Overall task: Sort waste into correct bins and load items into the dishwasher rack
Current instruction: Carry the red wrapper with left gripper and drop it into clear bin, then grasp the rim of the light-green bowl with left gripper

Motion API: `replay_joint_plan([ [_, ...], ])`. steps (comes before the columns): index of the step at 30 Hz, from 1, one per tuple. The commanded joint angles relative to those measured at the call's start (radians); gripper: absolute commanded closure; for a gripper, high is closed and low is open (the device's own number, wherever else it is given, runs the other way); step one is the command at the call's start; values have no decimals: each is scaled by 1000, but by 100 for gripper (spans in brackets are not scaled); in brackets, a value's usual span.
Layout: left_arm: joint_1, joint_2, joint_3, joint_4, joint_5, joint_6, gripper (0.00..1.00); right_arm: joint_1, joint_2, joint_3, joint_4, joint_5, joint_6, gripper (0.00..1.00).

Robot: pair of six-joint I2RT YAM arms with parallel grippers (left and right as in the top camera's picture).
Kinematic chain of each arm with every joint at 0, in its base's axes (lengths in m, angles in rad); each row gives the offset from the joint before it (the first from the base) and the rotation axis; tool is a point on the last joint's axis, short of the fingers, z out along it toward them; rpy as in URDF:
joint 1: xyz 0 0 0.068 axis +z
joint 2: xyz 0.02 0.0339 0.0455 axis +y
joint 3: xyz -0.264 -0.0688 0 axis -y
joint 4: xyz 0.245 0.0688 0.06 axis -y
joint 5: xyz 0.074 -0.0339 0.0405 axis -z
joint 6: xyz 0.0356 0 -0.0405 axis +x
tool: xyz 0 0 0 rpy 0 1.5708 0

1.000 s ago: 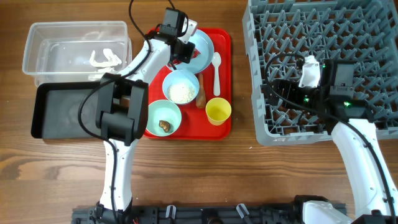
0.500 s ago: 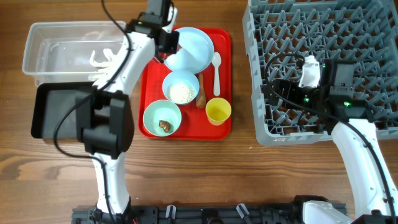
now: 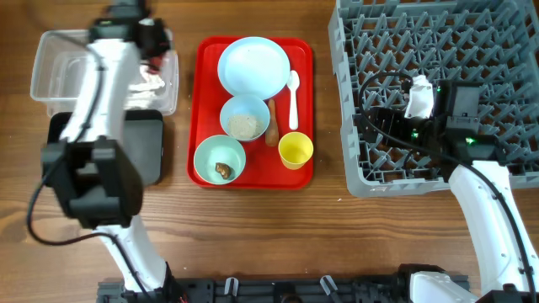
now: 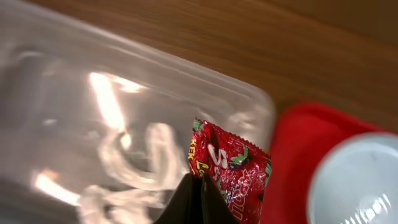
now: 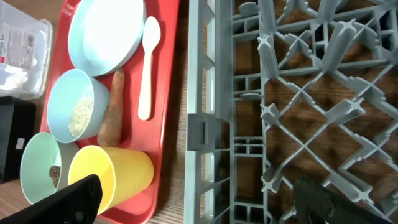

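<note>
My left gripper (image 4: pixel 200 202) is shut on the crumpled red-and-white wrapper (image 4: pixel 231 167) and holds it above the right end of the clear plastic bin (image 3: pixel 50 66). The black bin (image 3: pixel 147 150) lies just in front, half hidden by the arm. On the red tray (image 3: pixel 253 178) stand the pale-blue plate (image 3: pixel 253 66), a bowl with rice (image 3: pixel 245 119), a bowl with a brown lump (image 3: pixel 220 162), the yellow cup (image 3: pixel 296 150), the white spoon (image 3: pixel 293 94) and the sausage stick (image 3: pixel 272 124). My right gripper (image 5: pixel 194 202) is open over the left edge of the grey rack (image 3: pixel 438 50), holding nothing.
Some white scraps (image 3: pixel 145 82) lie inside the clear bin. The right wrist view shows the yellow cup (image 5: pixel 115 174) lying close to one finger, with a strip of bare wooden table (image 5: pixel 183 81) between the tray and the rack wall.
My left arm has swung left from above the plate on the tray to over the clear bin, carrying the wrapper. The right arm has not moved.
</note>
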Motion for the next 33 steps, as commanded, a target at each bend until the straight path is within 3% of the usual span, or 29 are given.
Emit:
replay_joint_plan([
  [1, 79, -8, -5, -9, 3, -121, 96, -1, 8, 21, 7, -20, 10, 0],
  [4, 109, 9, -5, -8, 47, -121, 87, -1, 8, 21, 13, -20, 10, 0],
  [9, 114, 16, -5, -7, 49, -120, 17, -1, 8, 21, 14, -20, 28, 1],
  [11, 114, 16, -5, -8, 49, -120, 2, -1, 8, 21, 14, -19, 28, 0],
  [15, 114, 12, -4, -15, 78, -94, 0, -1, 8, 21, 14, -20, 28, 0],
  [18, 113, -12, -4, -33, 195, -8, 0, -1, 8, 21, 13, -20, 28, 0],
  [23, 96, -101, -4, -125, 285, 4, 0, -1, 8, 21, 14, -19, 28, 0],
  [28, 39, -218, -4, -306, 372, 19, 13, -1, 8, 21, 21, -15, 27, 0],
  [33, -76, -267, -5, -534, 289, -2, 23, -1, 8, 21, 28, -16, 27, 0],
])
